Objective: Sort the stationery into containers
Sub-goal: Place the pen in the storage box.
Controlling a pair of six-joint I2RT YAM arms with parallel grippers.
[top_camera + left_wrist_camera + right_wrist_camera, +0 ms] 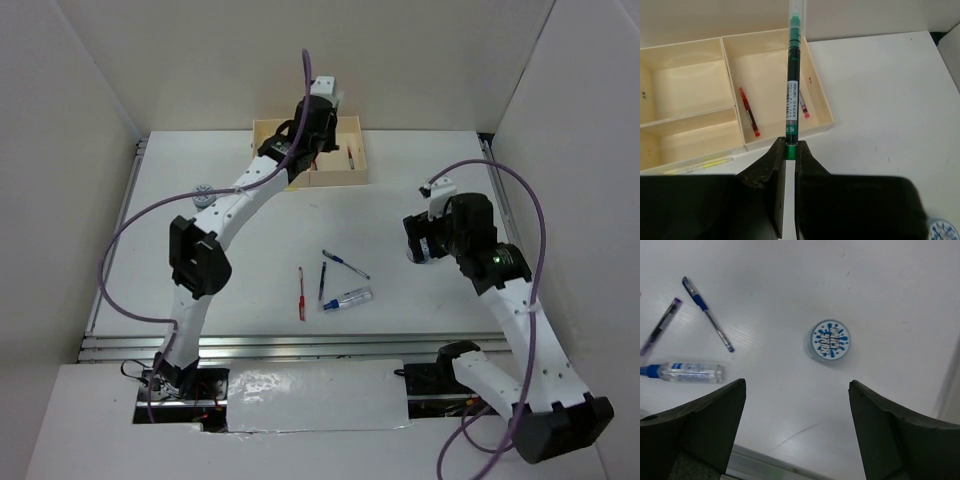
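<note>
My left gripper (791, 145) is shut on the end of a green pen (793, 95), which points out over the large section of the cream-yellow box (823, 102). Two red pens (749, 111) lie in that section. In the top view the left gripper (315, 130) is over the box (262, 128). My right gripper (797, 385) is open and empty, still well above a round blue-and-white cylinder (830, 339). On the table lie a blue pen (708, 314), a dark pen (660, 326), a clear tube with a blue end (687, 371) and a red pen (301, 293).
The second round cylinder (201, 196) sits left of the left arm and the other one shows in the left wrist view (942, 232). A thin yellowish pen (705, 163) lies outside the box along its near wall. The box's two smaller sections (685, 82) hold nothing visible. White walls surround the table.
</note>
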